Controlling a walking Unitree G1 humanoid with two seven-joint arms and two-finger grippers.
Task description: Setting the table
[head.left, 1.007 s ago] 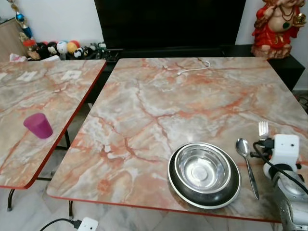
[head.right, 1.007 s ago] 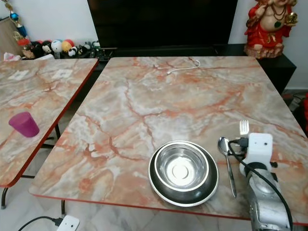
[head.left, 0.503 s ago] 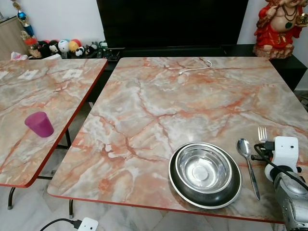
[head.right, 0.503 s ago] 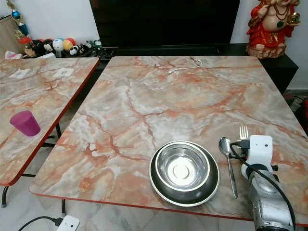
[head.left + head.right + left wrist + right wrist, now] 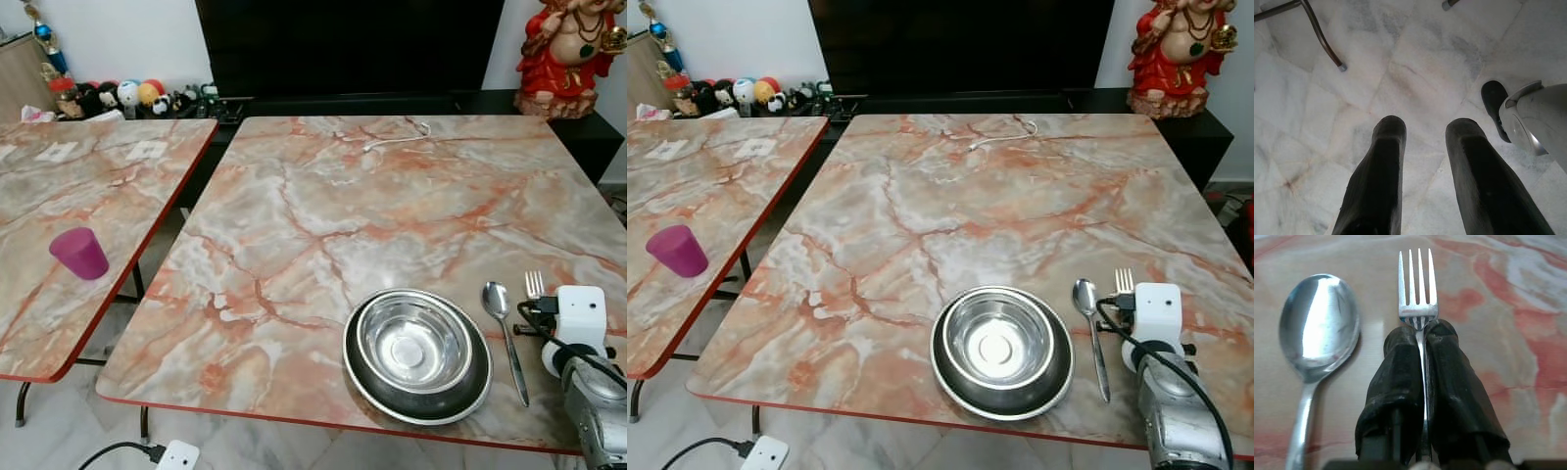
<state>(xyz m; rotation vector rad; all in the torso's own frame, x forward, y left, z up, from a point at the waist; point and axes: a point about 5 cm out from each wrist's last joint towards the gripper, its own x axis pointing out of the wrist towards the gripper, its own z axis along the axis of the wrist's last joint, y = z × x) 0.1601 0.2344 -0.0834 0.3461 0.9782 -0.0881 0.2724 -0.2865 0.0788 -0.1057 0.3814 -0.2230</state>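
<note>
A steel bowl (image 5: 412, 342) sits in a dark plate (image 5: 415, 399) near the front edge of the marble table (image 5: 372, 215). A spoon (image 5: 502, 323) lies just right of the plate, bowl end pointing away from me. My right gripper (image 5: 1419, 330) is shut on a fork (image 5: 1418, 286). The fork's tines (image 5: 534, 284) stick out past my right wrist (image 5: 580, 315), beside the spoon and low over the table. My left gripper (image 5: 1425, 129) hangs open over the floor. A purple cup (image 5: 78, 253) stands on the left table (image 5: 59, 196).
A white cable (image 5: 394, 137) lies at the table's far edge. A dark TV cabinet and a red statue (image 5: 568, 54) stand behind. Small toys (image 5: 118, 96) line the back left. My left gripper's white housing shows below the table front.
My right arm has lowered with the fork, so the tines now lie level with the spoon's bowl. The camera shifted slightly.
</note>
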